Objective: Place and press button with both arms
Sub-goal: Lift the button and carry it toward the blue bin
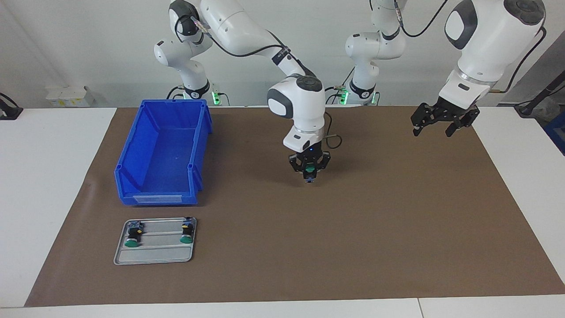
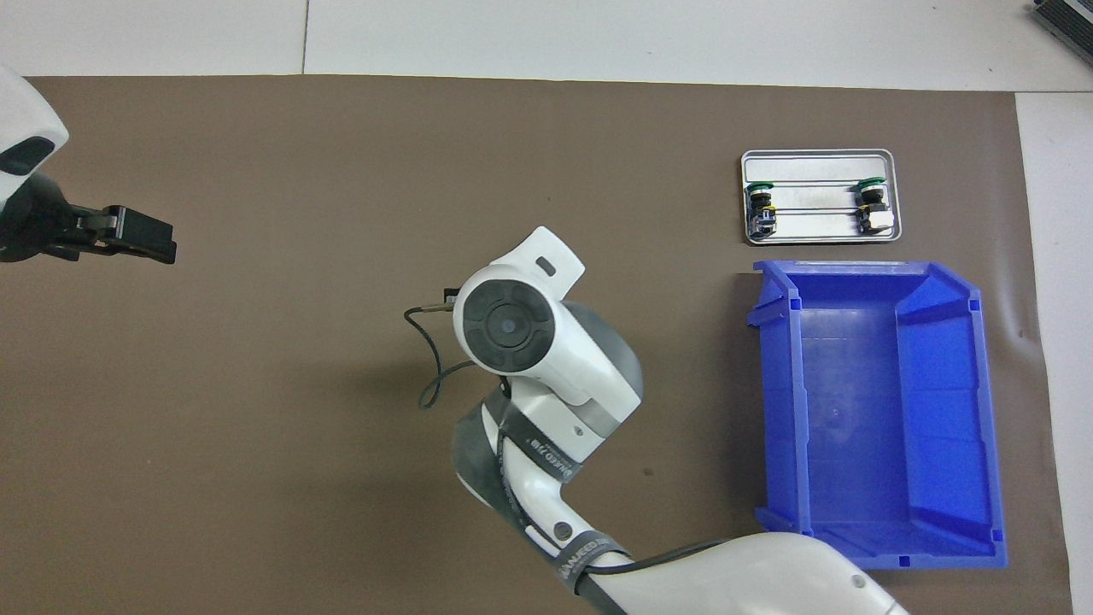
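My right gripper (image 1: 310, 175) points down over the middle of the brown mat and is shut on a button (image 1: 310, 168), whose green cap faces the camera. The button's lower end is close to the mat; I cannot tell if it touches. In the overhead view the right wrist (image 2: 512, 329) hides both the gripper and the button. My left gripper (image 1: 433, 131) is open and empty, held up over the mat at the left arm's end; it also shows in the overhead view (image 2: 164, 243).
A grey tray (image 1: 154, 255) (image 2: 815, 161) at the right arm's end holds two more green-capped buttons (image 1: 132, 236) (image 1: 187, 232), lying on their sides. A blue bin (image 1: 156, 199) (image 2: 773, 410), open on top, stands beside the tray, nearer to the robots.
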### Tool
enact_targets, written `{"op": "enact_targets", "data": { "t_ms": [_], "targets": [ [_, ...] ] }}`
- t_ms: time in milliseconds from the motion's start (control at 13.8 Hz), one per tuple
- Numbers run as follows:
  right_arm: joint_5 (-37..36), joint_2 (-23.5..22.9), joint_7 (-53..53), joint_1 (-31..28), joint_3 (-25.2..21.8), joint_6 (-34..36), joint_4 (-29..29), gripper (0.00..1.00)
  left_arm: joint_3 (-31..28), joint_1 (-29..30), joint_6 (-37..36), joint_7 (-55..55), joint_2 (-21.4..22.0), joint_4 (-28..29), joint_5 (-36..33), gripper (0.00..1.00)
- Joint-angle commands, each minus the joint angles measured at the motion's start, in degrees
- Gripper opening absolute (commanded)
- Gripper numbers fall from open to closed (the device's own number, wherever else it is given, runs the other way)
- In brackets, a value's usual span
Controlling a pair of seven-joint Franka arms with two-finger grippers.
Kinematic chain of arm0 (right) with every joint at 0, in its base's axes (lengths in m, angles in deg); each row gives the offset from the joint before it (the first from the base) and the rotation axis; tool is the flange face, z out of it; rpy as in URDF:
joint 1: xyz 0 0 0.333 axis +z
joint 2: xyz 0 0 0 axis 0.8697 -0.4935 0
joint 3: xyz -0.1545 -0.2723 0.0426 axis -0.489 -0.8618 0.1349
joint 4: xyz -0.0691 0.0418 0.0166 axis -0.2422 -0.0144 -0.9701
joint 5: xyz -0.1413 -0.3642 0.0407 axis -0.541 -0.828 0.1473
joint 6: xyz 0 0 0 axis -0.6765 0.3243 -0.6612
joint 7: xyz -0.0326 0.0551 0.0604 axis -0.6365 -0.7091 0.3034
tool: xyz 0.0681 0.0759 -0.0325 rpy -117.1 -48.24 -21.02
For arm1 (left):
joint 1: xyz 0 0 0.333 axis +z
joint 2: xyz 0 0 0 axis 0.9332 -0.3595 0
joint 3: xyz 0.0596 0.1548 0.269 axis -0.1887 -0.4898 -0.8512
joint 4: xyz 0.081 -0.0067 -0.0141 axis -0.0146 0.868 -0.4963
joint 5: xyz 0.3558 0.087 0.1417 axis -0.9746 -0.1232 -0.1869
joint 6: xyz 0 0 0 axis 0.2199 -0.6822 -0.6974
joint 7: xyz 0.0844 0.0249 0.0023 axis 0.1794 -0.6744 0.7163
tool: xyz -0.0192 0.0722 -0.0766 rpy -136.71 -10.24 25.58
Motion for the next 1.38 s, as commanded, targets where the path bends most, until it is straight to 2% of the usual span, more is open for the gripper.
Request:
{"op": "enact_targets", "data": {
  "t_ms": [0,145,364,509,727,1018,1164,1309],
  "targets": [
    [-0.18,8.35,-2.91,-5.90,0.65,0.20,7.69,0.00,-0.94,-1.51,-1.84,0.41,2.33,-0.48,-1.03,1.00],
    [-0.18,11.96,-3.27,-8.63,0.57,0.37,10.50,0.00,-0.85,-1.42,-1.84,0.50,2.52,0.31,-1.03,1.00],
    [-0.18,15.83,-2.30,-13.37,0.57,3.78,11.21,0.00,-0.93,-1.42,-1.84,0.32,2.52,0.05,-1.11,1.00],
    [-0.18,19.34,-1.78,-16.97,0.57,6.70,13.57,0.00,-1.11,-1.34,-1.84,0.32,2.52,-0.39,-1.20,1.00],
    [-0.09,24.36,1.29,-22.43,0.57,6.88,18.23,0.00,-0.94,-1.25,-1.49,0.23,2.69,-0.21,-1.29,1.00],
    [3.59,27.26,15.84,-30.06,0.48,6.88,23.68,0.00,-0.93,-0.99,-1.92,0.23,3.92,1.01,-1.20,1.00],
    [7.36,27.53,27.44,-33.85,0.39,6.79,25.53,0.00,-0.93,-0.63,-1.93,0.23,4.36,1.81,-1.20,1.00],
    [7.82,26.92,34.67,-36.93,0.48,6.01,27.29,0.00,-0.94,0.15,-1.93,0.23,4.45,1.90,-1.20,1.00]
  ]
}}
